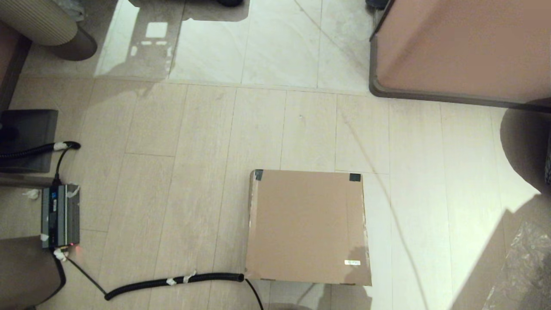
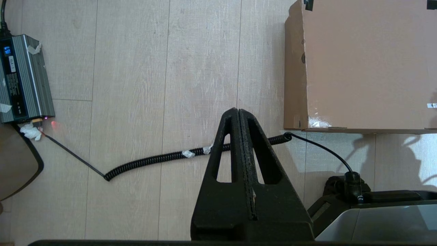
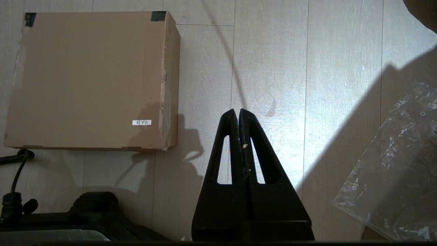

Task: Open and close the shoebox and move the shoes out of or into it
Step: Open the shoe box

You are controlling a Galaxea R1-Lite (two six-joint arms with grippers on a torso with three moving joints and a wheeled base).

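The shoebox [image 1: 308, 226] is a plain brown cardboard box on the floor just ahead of me, its lid down flat, dark tape on its two far corners and a small white label near its front right. It also fills the corner of the left wrist view as the shoebox [image 2: 365, 65] and shows in the right wrist view as the shoebox [image 3: 90, 80]. No shoes are in view. My left gripper [image 2: 238, 111] hangs shut above bare floor to the box's left. My right gripper [image 3: 237, 112] hangs shut above bare floor to the box's right. Neither arm shows in the head view.
A black coiled cable [image 1: 172, 282] runs along the floor to the box's front left corner from a grey power unit [image 1: 60, 215] at the left. A large pinkish-brown block with a dark rim [image 1: 465, 47] stands at the far right. Crinkled clear plastic [image 3: 399, 164] lies at the right.
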